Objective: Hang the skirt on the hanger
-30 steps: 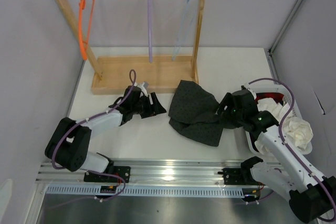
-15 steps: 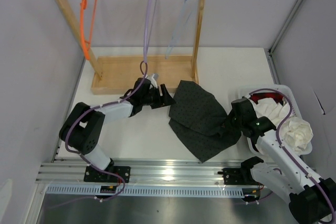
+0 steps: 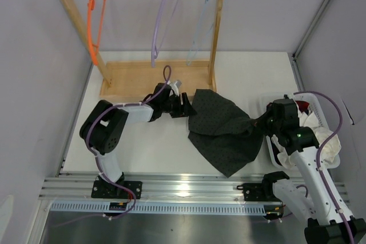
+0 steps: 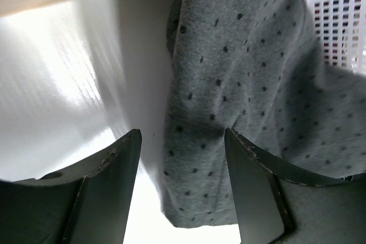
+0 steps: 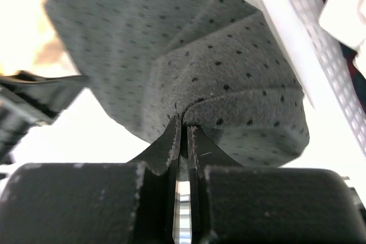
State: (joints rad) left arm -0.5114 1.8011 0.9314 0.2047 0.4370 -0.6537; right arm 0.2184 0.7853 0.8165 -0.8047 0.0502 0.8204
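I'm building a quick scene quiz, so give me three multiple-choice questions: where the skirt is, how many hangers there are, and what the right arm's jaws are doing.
1. Where is the skirt? A) on the table between the arms B) held up in the air C) in the basket
2. How many hangers hang on the wooden rack? A) two B) three C) four
3. The right jaws are: A) wide open B) shut on a skirt fold C) holding a hanger
Answers: 1 A, it lies on the tabletop; 2 B, orange hanger, purple hanger, light-blue hanger; 3 B, the right wrist view shows them pinching fabric.
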